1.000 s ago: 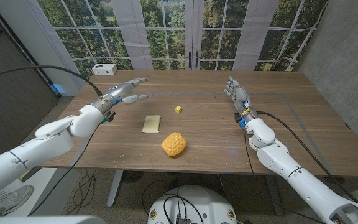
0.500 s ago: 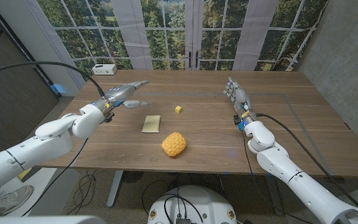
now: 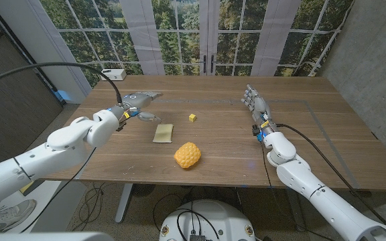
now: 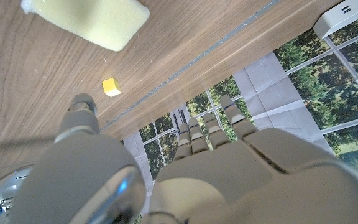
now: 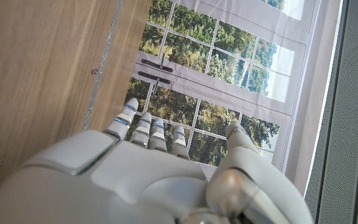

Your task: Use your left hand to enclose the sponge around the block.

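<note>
While empty, left hand (image 3: 137, 102) hovers beside sponge (image 3: 163, 132), fingers spread.
Block (image 3: 192, 117) sits apart on bench (image 3: 313, 127); right hand (image 3: 254, 102) fingers straight, holding nothing.

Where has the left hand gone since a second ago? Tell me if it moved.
Yes. The left hand has moved nearer the sponge, which stayed put on the table.

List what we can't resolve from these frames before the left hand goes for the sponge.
- Sponge: left wrist view's edge cuts it off; its thickness is unclear in the head view.
- Block: too small in the head view to read its faces or material.
- Right hand: back hidden in the right wrist view, which sees its palm side.
- Yellow bumpy object: identity unclear.
</note>
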{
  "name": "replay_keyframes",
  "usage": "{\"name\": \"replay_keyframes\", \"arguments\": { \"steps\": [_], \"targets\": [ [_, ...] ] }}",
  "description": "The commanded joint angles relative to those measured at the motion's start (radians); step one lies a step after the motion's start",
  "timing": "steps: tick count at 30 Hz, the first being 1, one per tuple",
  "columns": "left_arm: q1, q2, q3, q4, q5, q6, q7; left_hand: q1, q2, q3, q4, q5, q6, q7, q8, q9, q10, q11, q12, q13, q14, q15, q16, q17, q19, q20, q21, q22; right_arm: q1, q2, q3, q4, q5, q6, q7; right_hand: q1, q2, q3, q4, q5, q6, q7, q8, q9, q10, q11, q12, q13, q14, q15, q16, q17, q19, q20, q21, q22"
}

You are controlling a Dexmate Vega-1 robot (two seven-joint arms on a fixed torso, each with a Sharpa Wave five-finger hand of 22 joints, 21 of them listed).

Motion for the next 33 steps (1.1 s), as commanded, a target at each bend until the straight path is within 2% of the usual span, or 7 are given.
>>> {"name": "replay_keyframes", "arguments": {
  "steps": [1,7,8,10,22,27,33],
  "targets": [
    [-0.088,-0.012,0.08,-0.052,0.115,0.064,-0.175,0.019,0.0,-0.011,0.001,0.011,0.032,0.001,0.012,0.003,0.024,0.001,0.009,0.005,0.019,-0.001,0.013,0.005,-0.003,0.011,-0.006,0.003,-0.007,0.007,0.009,0.019,0.018,0.025,0.01,-0.015,-0.001,-0.004,0.001,0.004,0.007,0.0,0.005,0.004,0.008,-0.002,0.003,0.005,0.007,0.003,0.003,0.004,0.001,0.008,0.0,0.004],
    [-0.116,-0.027,0.096,-0.06,0.119,0.086,-0.27,0.025,0.0,-0.019,0.001,0.013,0.04,-0.005,0.012,0.003,0.028,-0.004,0.009,0.005,0.02,-0.003,0.011,0.006,-0.005,0.016,-0.01,0.004,-0.008,0.003,0.012,0.027,0.019,0.036,0.02,-0.02,-0.003,-0.006,0.003,0.004,0.008,0.0,0.004,0.004,0.008,-0.002,0.003,0.005,0.007,0.004,0.002,0.005,0.001,0.009,0.0,0.004],
    [-0.109,-0.023,0.1,-0.062,0.143,0.087,-0.251,0.027,0.0,-0.022,0.002,0.014,0.045,-0.008,0.013,0.003,0.032,-0.005,0.01,0.006,0.02,-0.004,0.011,0.006,-0.005,0.015,-0.011,0.004,-0.009,0.005,0.013,0.027,0.022,0.036,0.018,-0.02,-0.003,-0.007,0.004,0.004,0.008,0.0,0.004,0.004,0.009,-0.002,0.003,0.005,0.008,0.005,0.003,0.005,0.001,0.009,0.0,0.004],
    [-0.13,-0.028,0.118,-0.071,0.174,0.098,-0.309,0.029,0.0,-0.025,0.002,0.014,0.044,-0.007,0.011,0.003,0.032,-0.006,0.009,0.006,0.018,-0.003,0.01,0.006,-0.005,0.016,-0.012,0.004,-0.009,0.006,0.015,0.028,0.025,0.036,0.019,-0.021,-0.004,-0.007,0.004,0.004,0.008,0.0,0.004,0.004,0.009,-0.004,0.003,0.005,0.009,0.004,0.003,0.005,0.001,0.009,0.0,0.004],
    [-0.163,-0.059,0.157,-0.082,0.264,0.138,-0.46,0.044,0.004,-0.044,0.005,0.02,0.073,-0.023,0.015,0.004,0.049,-0.017,0.011,0.008,0.012,-0.008,0.005,0.007,-0.002,0.012,-0.019,0.005,0.014,0.019,0.008,0.079,0.04,0.054,0.055,-0.024,-0.004,-0.007,0.005,0.006,0.009,-0.001,0.004,0.004,0.013,-0.002,0.003,0.005,0.012,0.004,0.002,0.004,0.001,0.01,0.0,0.004],
    [-0.172,-0.071,0.164,-0.075,0.276,0.132,-0.487,0.048,0.005,-0.051,0.006,0.022,0.079,-0.027,0.014,0.004,0.055,-0.016,0.012,0.008,0.016,-0.012,0.006,0.007,-0.001,0.013,-0.021,0.005,0.018,0.021,0.008,0.088,0.044,0.057,0.061,-0.025,-0.004,-0.007,0.005,0.006,0.01,-0.002,0.004,0.004,0.014,-0.002,0.003,0.005,0.013,0.003,0.002,0.004,0.001,0.01,0.0,0.004],
    [-0.184,-0.092,0.167,-0.058,0.269,0.122,-0.51,0.051,0.007,-0.063,0.01,0.024,0.095,-0.037,0.015,0.004,0.079,-0.03,0.019,0.009,0.032,-0.016,0.01,0.007,0.004,0.011,-0.023,0.006,0.022,0.023,0.008,0.098,0.048,0.06,0.066,-0.025,-0.004,-0.006,0.005,0.007,0.012,-0.001,0.005,0.004,0.016,-0.001,0.003,0.005,0.014,0.006,0.001,0.003,0.001,0.011,0.0,0.004]
  ]
}}
